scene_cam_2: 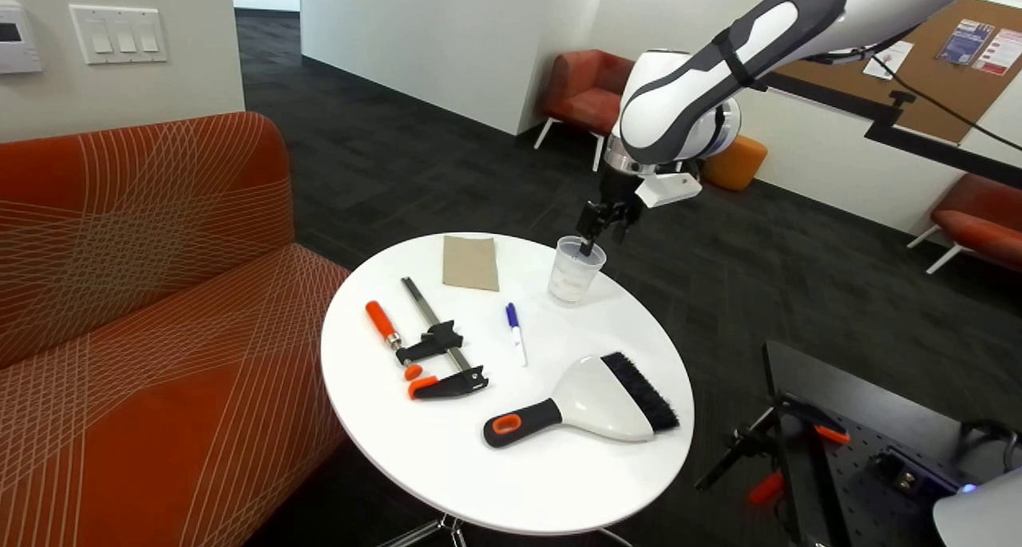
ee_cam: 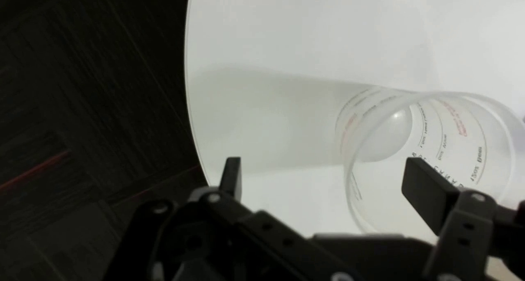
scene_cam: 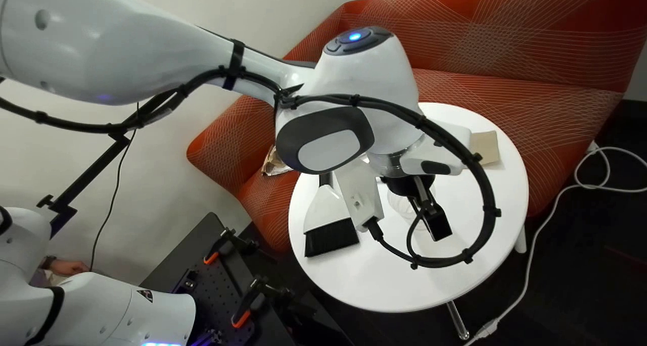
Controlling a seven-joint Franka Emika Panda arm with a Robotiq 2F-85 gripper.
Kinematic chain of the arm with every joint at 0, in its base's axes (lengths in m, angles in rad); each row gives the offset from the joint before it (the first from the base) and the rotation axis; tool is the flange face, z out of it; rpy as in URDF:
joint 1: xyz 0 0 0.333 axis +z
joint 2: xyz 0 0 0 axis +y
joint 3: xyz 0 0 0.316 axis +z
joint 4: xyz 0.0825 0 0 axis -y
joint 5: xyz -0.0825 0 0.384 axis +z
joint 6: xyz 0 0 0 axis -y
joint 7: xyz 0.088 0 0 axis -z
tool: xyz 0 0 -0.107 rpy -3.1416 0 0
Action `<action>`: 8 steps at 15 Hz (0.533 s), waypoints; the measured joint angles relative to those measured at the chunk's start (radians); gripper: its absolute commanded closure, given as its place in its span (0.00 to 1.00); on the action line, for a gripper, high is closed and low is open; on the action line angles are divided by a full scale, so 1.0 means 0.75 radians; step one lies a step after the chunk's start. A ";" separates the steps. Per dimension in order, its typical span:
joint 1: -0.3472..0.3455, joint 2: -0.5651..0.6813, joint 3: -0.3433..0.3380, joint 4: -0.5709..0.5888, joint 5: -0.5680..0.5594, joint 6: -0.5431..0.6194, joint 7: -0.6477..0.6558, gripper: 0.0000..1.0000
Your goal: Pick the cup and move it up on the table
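Observation:
The cup [scene_cam_2: 568,282], small and translucent with printed lines, stands upright on the white round table [scene_cam_2: 471,483], near its edge. In the wrist view the cup [ee_cam: 447,119] shows its open mouth at right. My gripper [ee_cam: 328,182] is open. One finger overlaps the cup's mouth and the other is outside it, with the near rim between them. In an exterior view the gripper [scene_cam_2: 604,239] is at the cup's top, a fingertip appearing inside the mouth. In an exterior view the cup [scene_cam: 402,204] is partly hidden behind the gripper [scene_cam: 430,214].
A white dustpan with a black brush [scene_cam_2: 595,399] lies on the table. An orange-handled clamp [scene_cam_2: 443,343], a blue-capped marker [scene_cam_2: 516,338] and a brown paper square [scene_cam_2: 471,263] lie there too. A red-orange couch [scene_cam: 505,103] stands beside the table.

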 measured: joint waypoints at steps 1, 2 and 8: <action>-0.004 0.016 0.004 0.010 0.000 0.000 0.000 0.34; -0.007 0.032 0.008 0.020 0.000 0.000 0.001 0.43; -0.014 0.081 0.012 0.063 0.000 0.000 0.001 0.89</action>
